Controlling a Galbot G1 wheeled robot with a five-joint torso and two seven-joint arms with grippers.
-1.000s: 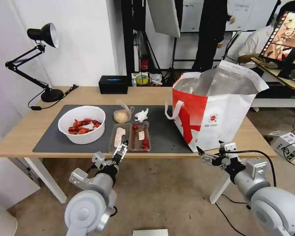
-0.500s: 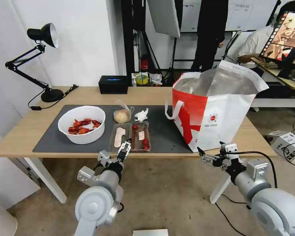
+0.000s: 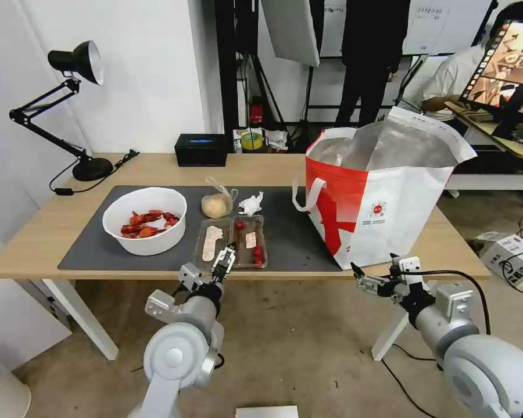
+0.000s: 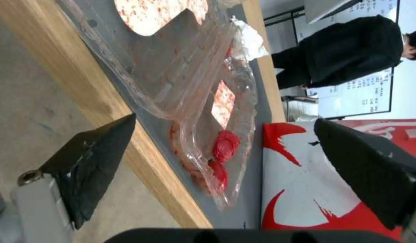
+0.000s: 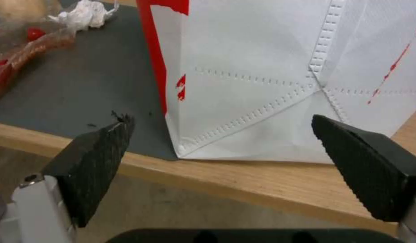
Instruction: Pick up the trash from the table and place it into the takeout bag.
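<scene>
Both arms are matte silver-grey metal with large rounded ball-shaped joint housings and shorter cylindrical segments. Black collar rings sit at the wrists. Small boxy silver blocks stick out near each wrist. The slim black-and-silver left gripper (image 3: 224, 260) has narrow fingers with white markings. The black-and-silver right gripper (image 3: 357, 273) carries a white square block on top, with a black cable looping from it back over the forearm. In the wrist views the finger pads (image 5: 93, 162) are black, wedge-shaped, finely ribbed, mounted on pale grey brackets with a screw hole.
</scene>
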